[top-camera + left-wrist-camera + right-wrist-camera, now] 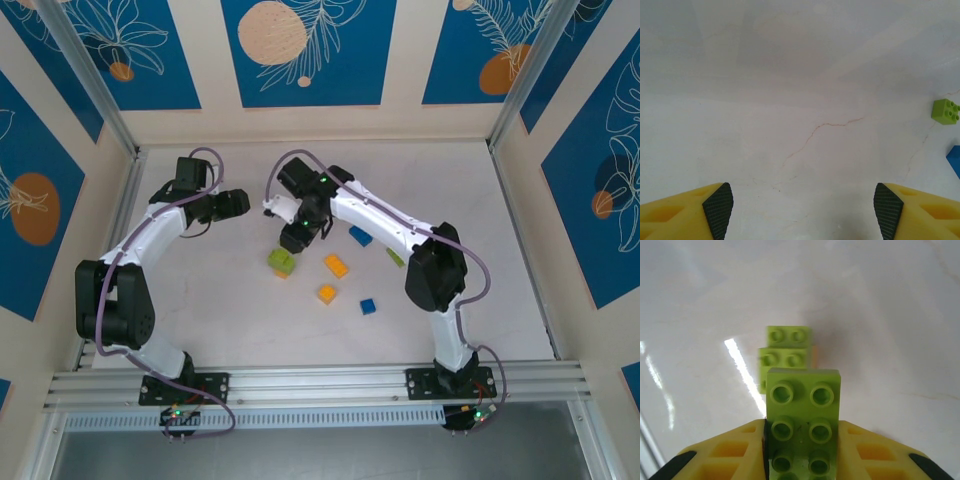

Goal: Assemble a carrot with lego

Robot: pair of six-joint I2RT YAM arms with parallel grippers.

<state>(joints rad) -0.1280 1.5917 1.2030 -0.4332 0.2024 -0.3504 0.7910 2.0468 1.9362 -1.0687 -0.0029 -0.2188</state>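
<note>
Right tool [802,432] clamped on lime brick [802,400], its near end cut off, left tool [802,210] apart

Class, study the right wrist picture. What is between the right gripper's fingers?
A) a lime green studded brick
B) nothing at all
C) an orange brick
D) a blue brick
A: in the right wrist view the right gripper is closed on a lime green brick, with the brick's studs facing the camera.

Bricks [802,410] are lime, orange, blue; table [220,300] white.
</note>
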